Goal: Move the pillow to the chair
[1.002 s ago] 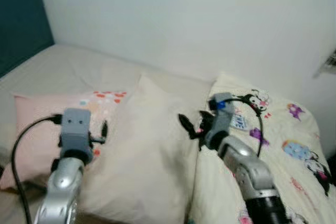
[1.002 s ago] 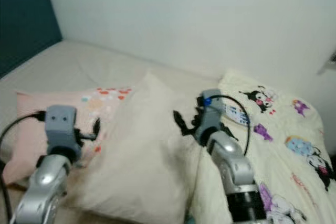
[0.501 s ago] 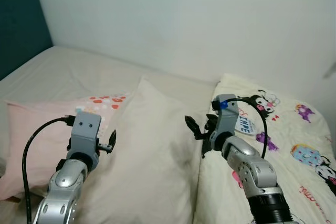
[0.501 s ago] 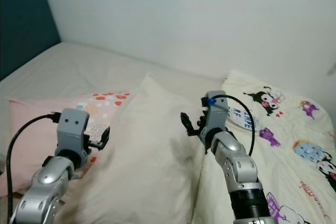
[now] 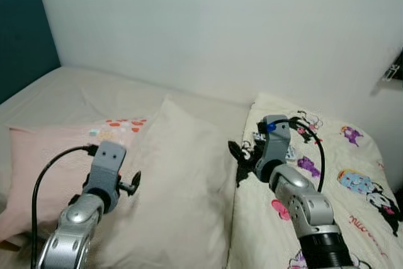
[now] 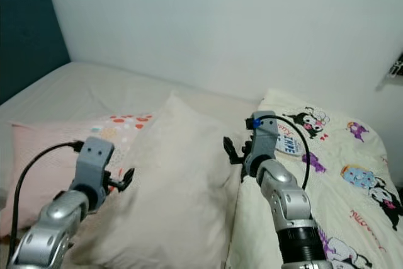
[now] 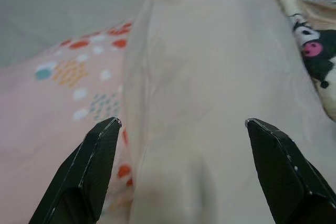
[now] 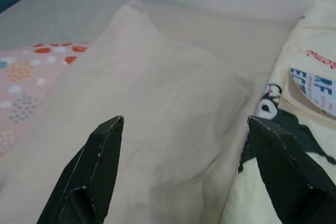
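Note:
A large cream pillow (image 5: 179, 174) lies on the bed, overlapping a pink dotted pillow (image 5: 44, 155) on its left. My left gripper (image 5: 131, 183) hovers at the cream pillow's left side, open, its fingertips spanning the seam between the two pillows (image 7: 181, 124). My right gripper (image 5: 238, 153) is at the pillow's right edge, beside the cartoon-print quilt (image 5: 334, 174). It is open too, with the pillow's upper part between its fingers (image 8: 184, 121). Neither gripper holds anything.
A teal headboard (image 5: 22, 36) stands at the far left. Bare beige sheet (image 5: 88, 92) lies behind the pillows, up to the white wall (image 5: 220, 23). A dark object (image 5: 395, 70) juts in at the right edge.
The view has shifted and sharpened. My left gripper has sunk a little along the cream pillow's left side; the right one has edged slightly right. Both have stayed open.

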Tool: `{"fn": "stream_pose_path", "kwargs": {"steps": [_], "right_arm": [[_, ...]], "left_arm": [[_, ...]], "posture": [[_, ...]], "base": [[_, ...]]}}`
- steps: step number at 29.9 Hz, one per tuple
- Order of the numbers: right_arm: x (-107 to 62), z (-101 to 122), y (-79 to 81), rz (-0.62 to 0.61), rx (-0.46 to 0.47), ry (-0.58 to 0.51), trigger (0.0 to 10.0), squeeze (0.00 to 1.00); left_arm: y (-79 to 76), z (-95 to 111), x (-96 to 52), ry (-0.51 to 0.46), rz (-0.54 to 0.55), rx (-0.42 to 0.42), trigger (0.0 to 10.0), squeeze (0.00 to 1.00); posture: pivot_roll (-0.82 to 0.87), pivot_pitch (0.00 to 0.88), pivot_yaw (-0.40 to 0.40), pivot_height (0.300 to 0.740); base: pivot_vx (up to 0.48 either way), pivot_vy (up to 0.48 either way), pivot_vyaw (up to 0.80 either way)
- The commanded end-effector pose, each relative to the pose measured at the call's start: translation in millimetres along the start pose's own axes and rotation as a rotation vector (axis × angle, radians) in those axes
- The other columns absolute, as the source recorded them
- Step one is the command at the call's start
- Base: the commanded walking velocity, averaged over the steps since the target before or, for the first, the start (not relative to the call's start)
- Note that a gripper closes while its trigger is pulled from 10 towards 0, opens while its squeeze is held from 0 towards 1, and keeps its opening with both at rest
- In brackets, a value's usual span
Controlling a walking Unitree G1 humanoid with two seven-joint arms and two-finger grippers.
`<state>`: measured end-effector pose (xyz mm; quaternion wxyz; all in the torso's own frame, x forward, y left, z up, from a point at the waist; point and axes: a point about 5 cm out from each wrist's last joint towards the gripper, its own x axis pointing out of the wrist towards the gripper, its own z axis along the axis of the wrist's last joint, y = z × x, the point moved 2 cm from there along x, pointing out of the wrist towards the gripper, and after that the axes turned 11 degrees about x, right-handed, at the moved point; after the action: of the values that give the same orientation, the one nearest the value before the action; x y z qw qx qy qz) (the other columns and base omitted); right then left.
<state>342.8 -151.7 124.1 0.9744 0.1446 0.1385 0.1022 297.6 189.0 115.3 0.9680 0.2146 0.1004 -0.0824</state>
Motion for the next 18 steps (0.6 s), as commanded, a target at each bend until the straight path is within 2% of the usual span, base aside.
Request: {"fn": "stream_pose_path", "kwargs": {"steps": [1, 10, 12, 13, 14, 17, 18], "right_arm": [[-0.2, 1, -6.3, -0.024, -0.004, 0.009, 10.0, 0.00], [-1.9, 11, -13.6, -0.032, 0.000, -0.015, 10.0, 0.00], [-6.2, 14, -14.7, -0.026, 0.005, -0.028, 10.0, 0.00], [-6.2, 14, -14.7, -0.026, 0.005, -0.028, 10.0, 0.00], [-9.8, 15, -14.7, -0.018, 0.019, -0.038, 10.0, 0.00], [-11.0, 15, -14.4, -0.016, 0.023, -0.040, 10.0, 0.00], [-12.5, 14, -13.2, -0.007, 0.028, -0.040, 10.0, 0.00]], "left_arm": [[-5.0, -9, 3.3, 0.017, -0.047, 0.019, 10.0, 0.00], [3.0, -16, 16.6, 0.022, -0.041, 0.077, 10.0, 0.00], [18.2, -11, 23.5, 0.012, 0.025, 0.091, 10.0, 0.00], [18.2, -11, 23.5, 0.012, 0.025, 0.091, 10.0, 0.00], [30.6, -3, 27.1, -0.010, 0.080, 0.095, 10.0, 0.00], [33.0, -1, 27.2, -0.017, 0.090, 0.094, 10.0, 0.00], [40.5, 6, 29.4, -0.050, 0.118, 0.079, 10.0, 0.00]], "posture": [[-0.09, 0.000, -0.112, 0.630], [-0.11, 0.000, -0.102, 0.605], [-0.12, 0.000, -0.090, 0.595], [-0.12, 0.000, -0.090, 0.595], [-0.13, 0.000, -0.088, 0.585], [-0.13, 0.000, -0.087, 0.580], [-0.13, 0.000, -0.086, 0.575]], "base": [[0.000, 0.000, 0.00], [0.000, 0.000, 0.00], [0.000, 0.000, 0.00], [0.000, 0.000, 0.00], [0.000, 0.000, 0.00], [0.000, 0.000, 0.00], [0.000, 0.000, 0.00]]}}
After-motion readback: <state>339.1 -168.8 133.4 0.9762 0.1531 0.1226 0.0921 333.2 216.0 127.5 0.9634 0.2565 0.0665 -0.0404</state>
